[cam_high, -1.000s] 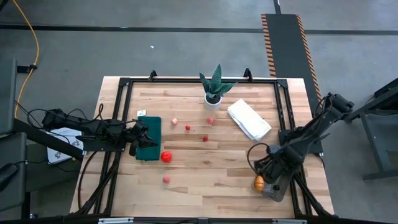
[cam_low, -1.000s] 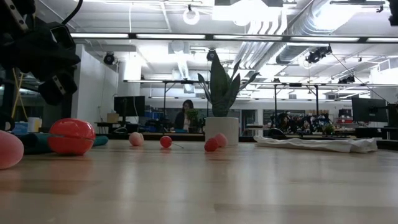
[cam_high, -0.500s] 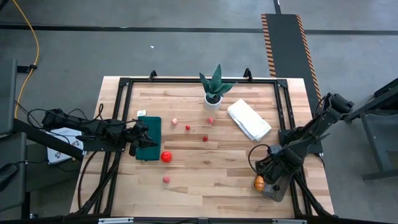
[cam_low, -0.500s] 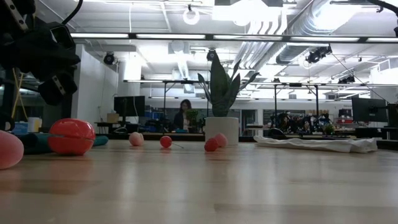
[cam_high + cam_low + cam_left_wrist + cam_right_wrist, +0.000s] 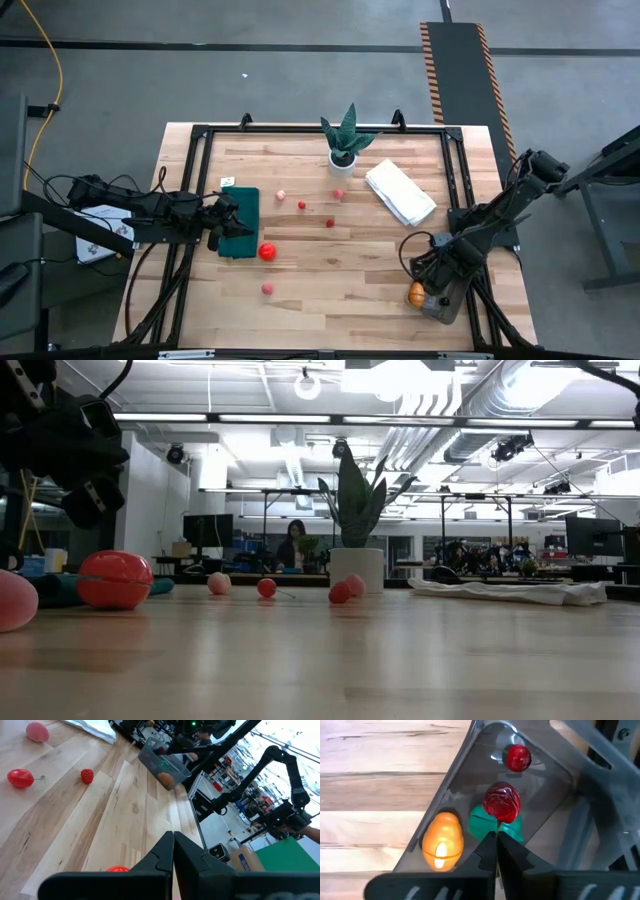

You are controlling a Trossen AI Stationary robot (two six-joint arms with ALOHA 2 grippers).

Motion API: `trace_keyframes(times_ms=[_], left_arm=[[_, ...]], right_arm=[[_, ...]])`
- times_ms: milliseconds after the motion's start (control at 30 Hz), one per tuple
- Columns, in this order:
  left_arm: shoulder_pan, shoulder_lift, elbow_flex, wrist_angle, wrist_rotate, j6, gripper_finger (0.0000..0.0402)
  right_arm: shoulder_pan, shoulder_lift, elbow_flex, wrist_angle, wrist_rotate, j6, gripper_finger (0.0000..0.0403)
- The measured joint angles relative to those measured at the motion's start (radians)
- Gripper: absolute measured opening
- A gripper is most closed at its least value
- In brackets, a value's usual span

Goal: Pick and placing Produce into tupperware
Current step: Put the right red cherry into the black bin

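Note:
My right gripper (image 5: 495, 839) is shut, hanging over the clear tupperware (image 5: 454, 785) at the table's near right corner (image 5: 443, 303). A dark red fruit (image 5: 501, 802) sits just below its fingertips. Inside the tupperware lie an orange fruit (image 5: 441, 840), a green piece (image 5: 481, 829) and a small red fruit (image 5: 518, 757). My left gripper (image 5: 173, 840) is shut and empty, waiting over the green mat's right edge (image 5: 225, 222). On the table rest a red tomato (image 5: 267, 252), a pink fruit (image 5: 268, 288) and several small red pieces around (image 5: 329, 222). My right gripper pinches the thin green stem (image 5: 498, 826) of the dark red fruit between its two fingertips, coming from above and pointing down. The fruit hangs below the fingers inside the tupperware's outline, over the green piece. Whether it touches that piece I cannot tell.
A spiky plant in a white pot (image 5: 342, 157) stands at the far middle, with a folded white cloth (image 5: 400, 193) to its right. The dark green mat (image 5: 241, 205) lies at the left. Black frame rails (image 5: 452, 170) run along the table's edges.

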Motion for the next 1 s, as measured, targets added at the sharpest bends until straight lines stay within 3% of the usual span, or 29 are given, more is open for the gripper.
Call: trace_keyframes(times_ms=[433,1000], left_arm=[[0.0,0.0,0.0,0.001,0.007,0.0,0.0001],[0.0,0.0,0.0,0.002,0.008,-0.008,0.0001]], right_arm=[[-0.008,-0.004,-0.099,0.172,-0.007,-0.005,0.0],[-0.006,-0.004,-0.103,0.141,-0.009,-0.005,0.0]])
